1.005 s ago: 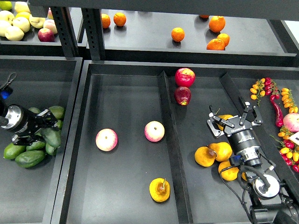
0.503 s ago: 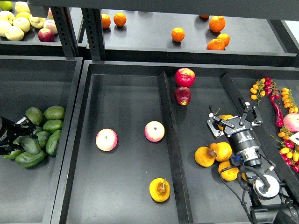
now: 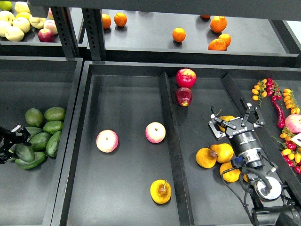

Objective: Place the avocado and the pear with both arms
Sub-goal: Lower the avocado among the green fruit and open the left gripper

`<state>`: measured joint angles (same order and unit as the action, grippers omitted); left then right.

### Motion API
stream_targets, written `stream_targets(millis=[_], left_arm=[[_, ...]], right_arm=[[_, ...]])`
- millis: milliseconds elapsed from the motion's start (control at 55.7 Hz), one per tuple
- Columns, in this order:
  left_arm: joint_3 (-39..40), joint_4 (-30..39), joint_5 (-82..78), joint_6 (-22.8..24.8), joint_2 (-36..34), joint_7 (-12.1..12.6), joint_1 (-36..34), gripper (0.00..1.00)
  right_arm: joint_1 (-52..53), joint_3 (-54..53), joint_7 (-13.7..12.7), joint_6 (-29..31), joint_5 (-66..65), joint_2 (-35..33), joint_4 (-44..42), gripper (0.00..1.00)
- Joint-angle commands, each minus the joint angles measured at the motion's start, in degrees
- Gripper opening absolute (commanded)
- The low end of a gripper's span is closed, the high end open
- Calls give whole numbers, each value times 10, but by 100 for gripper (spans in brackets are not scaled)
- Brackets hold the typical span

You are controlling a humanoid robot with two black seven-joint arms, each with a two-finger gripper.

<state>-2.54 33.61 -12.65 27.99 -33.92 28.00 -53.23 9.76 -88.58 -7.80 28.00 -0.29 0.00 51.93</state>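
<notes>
My left gripper [image 3: 13, 143] is at the far left edge, shut on the very dark avocado [image 3: 24, 153], right beside the pile of lighter green avocados [image 3: 48, 127] in the left bin. My right gripper [image 3: 235, 122] is open in the right compartment, with its prongs spread over a yellow-orange pear [image 3: 227, 118] that is partly hidden under it. More pears [image 3: 214, 156] lie just beside its wrist. Another pear [image 3: 161, 191] lies with its stem up at the front of the middle compartment.
Two pink-yellow apples [image 3: 107, 141] [image 3: 155, 132] lie in the middle compartment. Two red apples [image 3: 186, 77] are beyond the divider [image 3: 170, 141]. Oranges [image 3: 178, 34] sit on the back shelf. Chillies and small fruits [image 3: 277, 101] are at the far right.
My left gripper has drawn back to the left, to the edge of the avocado pile, taking the dark avocado with it. The right arm has not moved.
</notes>
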Motion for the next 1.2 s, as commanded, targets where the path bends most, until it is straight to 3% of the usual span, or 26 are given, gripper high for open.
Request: stream_targets(millis=[0,413,880,1185], left_arm=[[5,0,0,0,8,0,7,56],[36,-23,-1,0,17,0,26,98],[43,-22,0,0,28,0,30,100],[148,-24,2,0,34,0,31,100]], right_arm=[[0,1,0,0,-1,0,0,100],[-6,2,-1,0,-1,0,-1,100],[-5,10,-2,0,-1,0,2,100],[0,13,-1,0,-1,0,2,100]])
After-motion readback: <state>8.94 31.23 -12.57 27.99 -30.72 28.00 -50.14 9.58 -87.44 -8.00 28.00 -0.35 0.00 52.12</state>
